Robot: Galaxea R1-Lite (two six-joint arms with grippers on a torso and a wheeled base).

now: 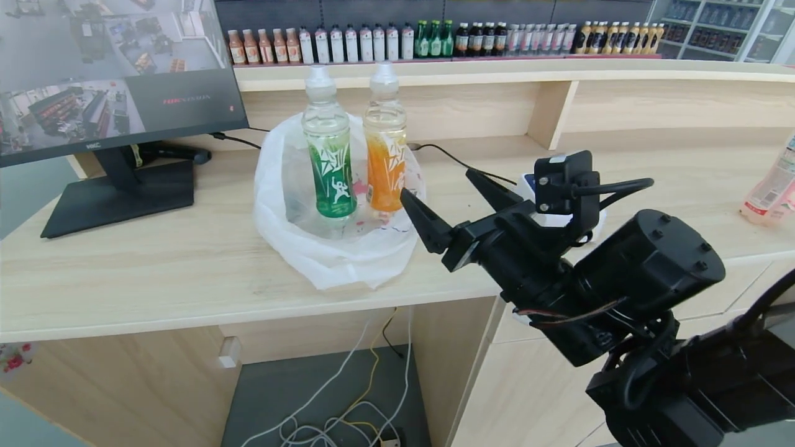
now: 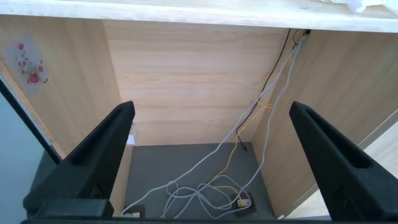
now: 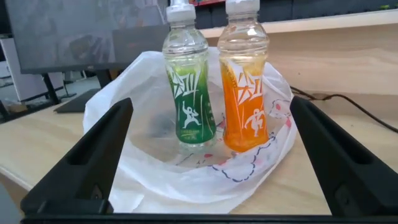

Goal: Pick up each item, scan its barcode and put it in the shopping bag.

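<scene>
- Open and empty near bag (image 1: 279, 205): right gripper (image 1: 436, 182); left gripper (image 2: 211, 109) open too, below tabletop (image 1: 124, 267).
- Pink bottle (image 1: 770, 198): likely light, stiff, slick; best taken mid-body.

A pale wooden counter (image 1: 155, 273) carries a monitor (image 1: 112, 74) at its far left corner; stocked drink shelves (image 1: 435, 40) line the back wall, with cables (image 1: 348, 410) pooling on the grey floor beneath.
</scene>
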